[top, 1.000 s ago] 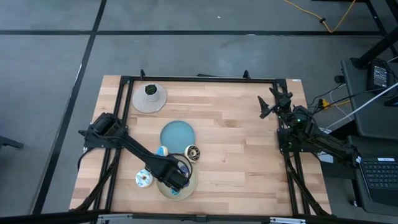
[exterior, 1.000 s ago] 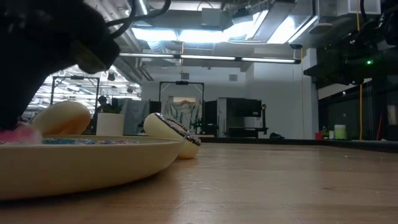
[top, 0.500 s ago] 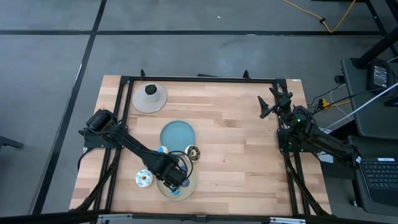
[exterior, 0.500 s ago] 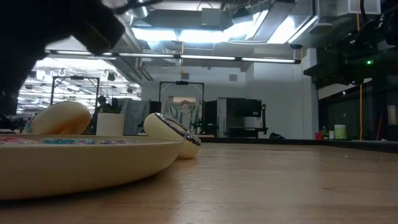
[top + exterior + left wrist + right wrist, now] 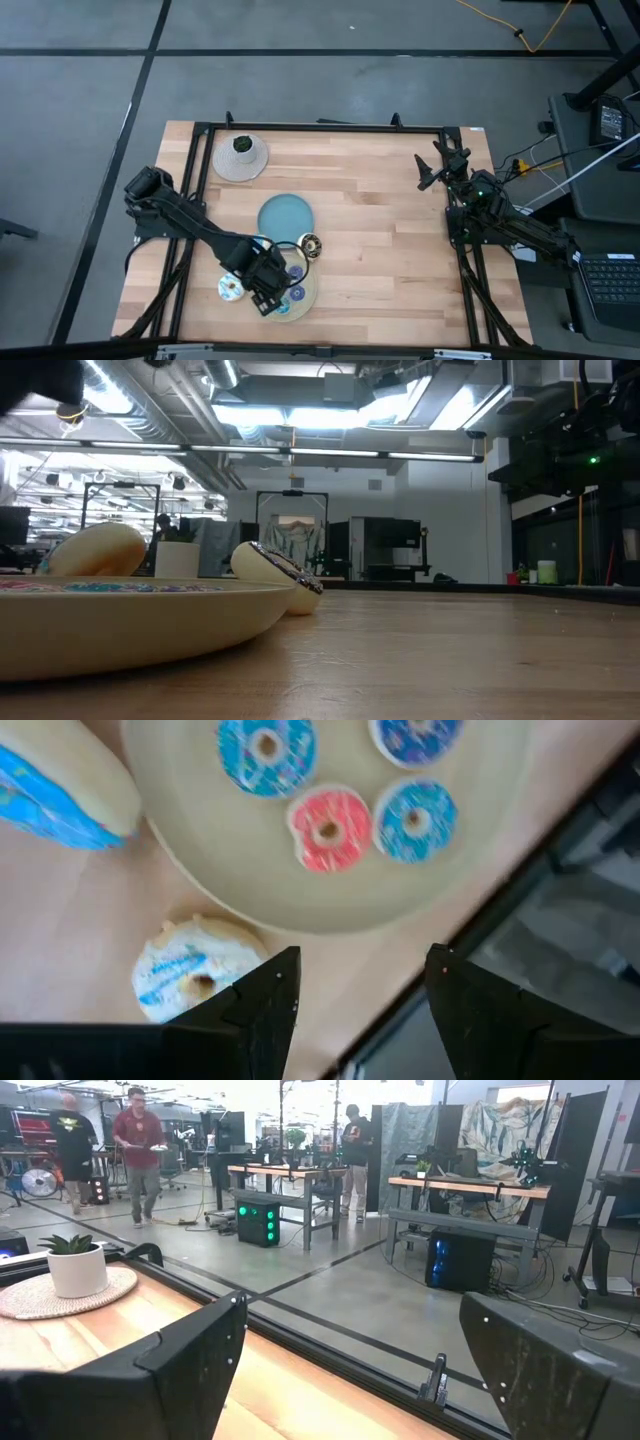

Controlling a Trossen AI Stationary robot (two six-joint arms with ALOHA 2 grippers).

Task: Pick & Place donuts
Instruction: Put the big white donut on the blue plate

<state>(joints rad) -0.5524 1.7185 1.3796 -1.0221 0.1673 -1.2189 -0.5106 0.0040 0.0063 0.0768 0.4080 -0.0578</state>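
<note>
We take the beige plate (image 5: 306,297) near the table's (image 5: 380,220) front edge as our landmark. The left gripper (image 5: 268,300) hangs over that plate's left part, its fingers (image 5: 262,1005) spread apart and holding nothing.

On the plate, seen from the left wrist, lie four small donuts: a pink donut (image 5: 329,828) in the middle, a blue sprinkled donut (image 5: 266,754) on one side of it, a lighter blue donut (image 5: 415,818) just beside it on the other, and a dark blue donut (image 5: 418,738) farther on, cut by the picture's edge.

Off the plate, a white donut with blue stripes (image 5: 197,972) lies on the table just beside the rim; from above it shows just left of the plate (image 5: 231,288). A blue-and-cream donut (image 5: 62,787) sits close against the plate's rim on its far left side. A chocolate donut (image 5: 310,245) rests just beyond the plate's far edge, leaning against it in the low view (image 5: 280,574).

A blue plate (image 5: 285,217) lies beyond the beige plate, and a small potted plant (image 5: 241,146) on a round mat stands farther on.

The right gripper (image 5: 436,166) waits well apart from the beige plate, at the table's far right corner, with its fingers (image 5: 180,1365) spread and nothing between them.
</note>
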